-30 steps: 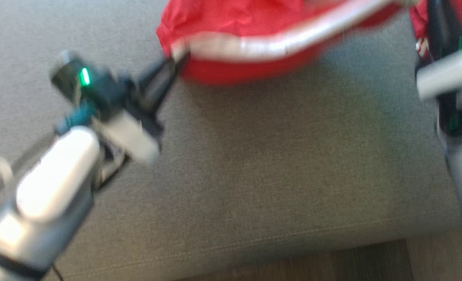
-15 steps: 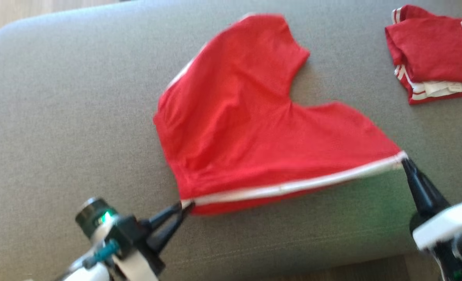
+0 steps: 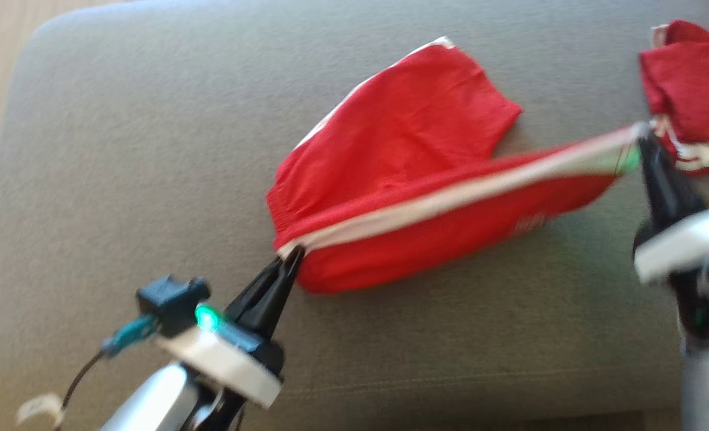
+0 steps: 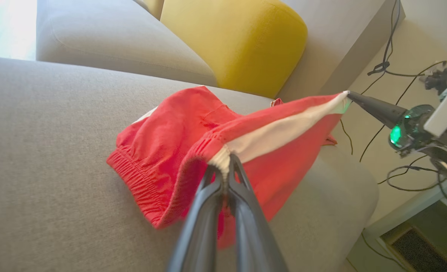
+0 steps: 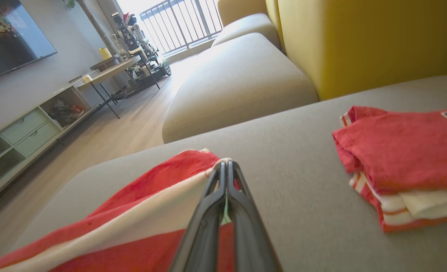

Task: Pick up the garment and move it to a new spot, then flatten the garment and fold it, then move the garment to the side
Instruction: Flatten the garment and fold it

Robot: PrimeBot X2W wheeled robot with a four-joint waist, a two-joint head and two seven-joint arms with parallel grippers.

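Two grippers hold your red shorts [image 3: 414, 137] taut, partly lifted off the grey sofa seat [image 3: 121, 149]. The left gripper [image 3: 293, 256] is clamped on the waistband. The right gripper [image 3: 643, 133] is clamped on the white stripe's other end, just beside a folded red jersey [image 3: 690, 102]. The shorts' long axis runs near-left to far-right.

Left pincer [image 4: 228, 168] clamps red shorts [image 4: 178, 124] at waistband; right pincer [image 4: 353, 99] grips far corner.
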